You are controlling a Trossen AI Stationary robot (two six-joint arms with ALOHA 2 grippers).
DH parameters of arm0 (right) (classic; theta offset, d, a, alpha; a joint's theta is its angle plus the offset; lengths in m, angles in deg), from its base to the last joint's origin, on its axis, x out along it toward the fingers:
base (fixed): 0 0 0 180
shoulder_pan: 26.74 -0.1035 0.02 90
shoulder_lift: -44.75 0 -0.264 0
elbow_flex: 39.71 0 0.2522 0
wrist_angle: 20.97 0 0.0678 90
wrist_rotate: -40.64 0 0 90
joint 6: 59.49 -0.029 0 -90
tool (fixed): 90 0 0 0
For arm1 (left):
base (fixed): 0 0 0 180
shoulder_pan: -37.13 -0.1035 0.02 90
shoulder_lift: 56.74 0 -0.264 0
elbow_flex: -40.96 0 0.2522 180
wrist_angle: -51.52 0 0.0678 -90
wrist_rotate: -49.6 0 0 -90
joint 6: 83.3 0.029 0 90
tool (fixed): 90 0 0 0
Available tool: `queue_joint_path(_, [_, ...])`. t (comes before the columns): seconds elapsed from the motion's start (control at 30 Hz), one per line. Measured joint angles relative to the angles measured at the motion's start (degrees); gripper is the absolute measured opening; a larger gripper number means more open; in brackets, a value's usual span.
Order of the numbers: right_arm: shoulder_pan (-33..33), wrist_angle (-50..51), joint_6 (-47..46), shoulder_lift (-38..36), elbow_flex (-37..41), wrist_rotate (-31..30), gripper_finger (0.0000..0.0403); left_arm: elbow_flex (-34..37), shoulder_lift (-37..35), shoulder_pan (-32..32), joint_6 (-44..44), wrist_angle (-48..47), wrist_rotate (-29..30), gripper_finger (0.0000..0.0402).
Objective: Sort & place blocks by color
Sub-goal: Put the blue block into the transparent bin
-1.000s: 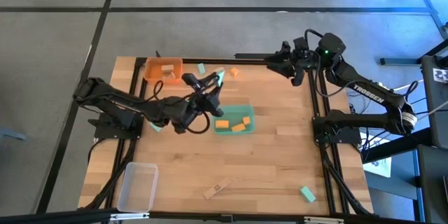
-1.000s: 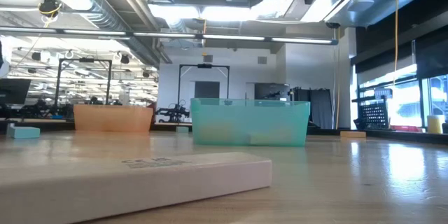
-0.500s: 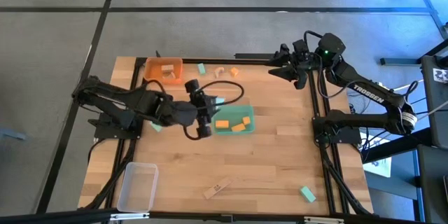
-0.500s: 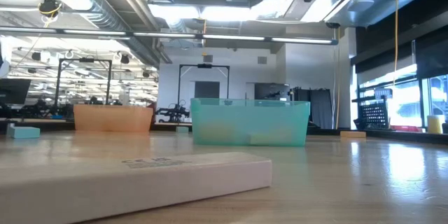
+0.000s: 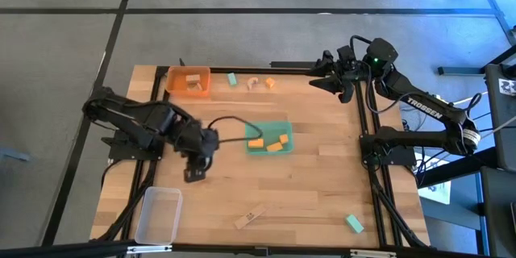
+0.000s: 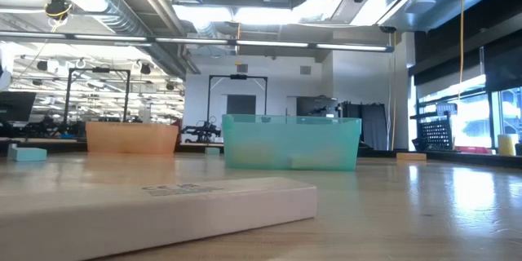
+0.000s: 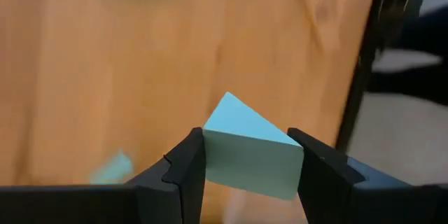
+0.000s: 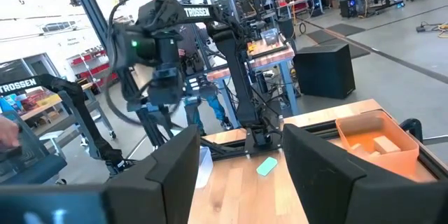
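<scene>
Wooden table under us. Left gripper near clear tray, clamped on mint-green triangular block. We see orange blocks in green tray mid-table. Right gripper at far right edge, fingers parted, holding nothing.

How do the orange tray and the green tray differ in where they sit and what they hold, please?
The orange tray sits at the table's far left corner; the green tray sits near the middle. The orange tray holds pale wood blocks, while the green tray holds orange blocks, so neither tray's contents match its colour. In the low view the green tray looks nearer and larger than the orange one. Both are open-topped.
</scene>
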Motion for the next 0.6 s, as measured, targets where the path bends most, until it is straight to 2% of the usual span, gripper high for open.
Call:
queue_joint_path(0.23, [0.0,-0.04,0.13,0.0,0.0,-0.02,0.0204,1.79,0.04,5.01,-15.53,-4.94,-9.67,0.0168])
queue_joint_path(0.47, [0.0,-0.04,1.07,0.0,0.02,-0.04,0.0204,9.62,0.04,16.33,-34.99,-3.77,-10.94,0.0168])
queue_joint_path(0.6, [0.0,-0.06,1.62,0.0,0.04,-0.04,0.0204,16.61,0.07,21.57,-46.64,3.16,-10.28,0.0168])
